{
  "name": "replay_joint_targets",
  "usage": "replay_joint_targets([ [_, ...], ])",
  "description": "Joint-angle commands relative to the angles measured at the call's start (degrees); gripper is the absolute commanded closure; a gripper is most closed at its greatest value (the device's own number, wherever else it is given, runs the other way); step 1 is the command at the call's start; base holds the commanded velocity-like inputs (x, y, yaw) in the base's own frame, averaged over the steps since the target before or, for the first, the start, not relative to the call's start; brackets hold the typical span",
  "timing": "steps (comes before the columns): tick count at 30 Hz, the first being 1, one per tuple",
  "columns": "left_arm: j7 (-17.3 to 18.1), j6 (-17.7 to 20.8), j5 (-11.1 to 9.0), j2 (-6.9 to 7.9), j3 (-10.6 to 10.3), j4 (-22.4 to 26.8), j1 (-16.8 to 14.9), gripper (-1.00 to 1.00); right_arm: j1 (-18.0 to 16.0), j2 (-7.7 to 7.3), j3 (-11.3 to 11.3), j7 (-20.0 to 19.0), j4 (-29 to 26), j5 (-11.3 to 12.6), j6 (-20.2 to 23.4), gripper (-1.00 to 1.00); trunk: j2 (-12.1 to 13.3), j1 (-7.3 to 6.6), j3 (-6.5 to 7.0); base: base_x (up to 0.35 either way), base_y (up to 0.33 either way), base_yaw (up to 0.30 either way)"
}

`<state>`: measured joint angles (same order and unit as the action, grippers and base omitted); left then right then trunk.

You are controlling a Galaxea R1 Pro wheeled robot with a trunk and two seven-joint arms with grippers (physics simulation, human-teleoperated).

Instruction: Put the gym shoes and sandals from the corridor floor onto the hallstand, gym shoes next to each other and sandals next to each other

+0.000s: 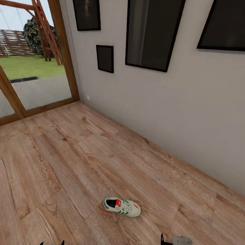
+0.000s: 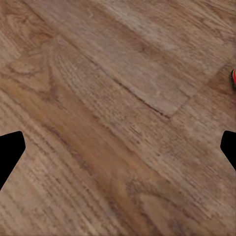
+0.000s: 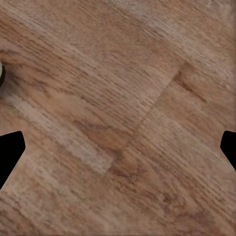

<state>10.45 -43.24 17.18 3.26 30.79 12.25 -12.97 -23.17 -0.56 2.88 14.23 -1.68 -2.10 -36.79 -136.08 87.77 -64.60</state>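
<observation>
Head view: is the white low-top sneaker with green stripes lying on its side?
No, the white sneaker sits upright on the wood-plank floor, its opening facing up.

1. The left gripper (image 2: 118,150) hangs over the corridor floor (image 2: 113,98), its two dark fingertips (image 2: 10,152) spread wide at opposite edges of the frame, nothing between them.
2. Light brown wood-grain planks run diagonally beneath.
3. A sliver of red-orange, part of a gym shoe (image 2: 233,77), shows at one edge.

Bare corridor floor (image 1: 63,162) lies open all round the lone gym shoe (image 1: 121,207); the wall (image 1: 194,115) stands well apart behind.
</observation>
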Motion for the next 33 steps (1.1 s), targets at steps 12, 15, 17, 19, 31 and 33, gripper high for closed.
replay_joint_targets([
  [12,0.27,-0.18,0.40,-0.01,0.50,-0.03,-0.04,-1.00,-0.03,-0.14,0.35,0.51,0.01,-0.27,-0.03,-1.00,-0.02,-0.01,-0.04,0.241,0.074,0.000],
  [15,0.27,-0.12,0.44,-0.01,0.50,0.00,-0.04,-1.00,-0.03,-0.10,0.37,0.53,0.01,-0.27,-0.03,-1.00,-0.02,-0.01,-0.04,0.324,0.018,0.000],
  [17,0.27,-0.14,0.42,-0.01,0.54,-0.01,-0.04,-1.00,-0.03,-0.08,0.37,0.53,0.01,-0.23,-0.03,-1.00,-0.02,-0.01,-0.04,0.276,0.007,0.000],
  [19,0.27,-0.15,0.41,-0.01,0.55,-0.02,-0.04,-1.00,-0.03,-0.07,0.37,0.54,0.01,-0.21,-0.03,-1.00,-0.02,-0.01,-0.04,0.175,0.004,-0.004],
  [31,0.27,-0.18,0.39,-0.01,0.58,-0.03,-0.04,-1.00,-0.03,-0.14,0.29,0.53,0.01,-0.19,-0.03,-1.00,-0.02,-0.01,-0.04,0.045,0.001,-0.199],
  [33,0.27,-0.18,0.39,-0.01,0.58,-0.03,-0.04,-1.00,-0.03,-0.14,0.29,0.53,0.01,-0.19,-0.03,-1.00,-0.02,-0.01,-0.04,0.007,0.000,-0.283],
])
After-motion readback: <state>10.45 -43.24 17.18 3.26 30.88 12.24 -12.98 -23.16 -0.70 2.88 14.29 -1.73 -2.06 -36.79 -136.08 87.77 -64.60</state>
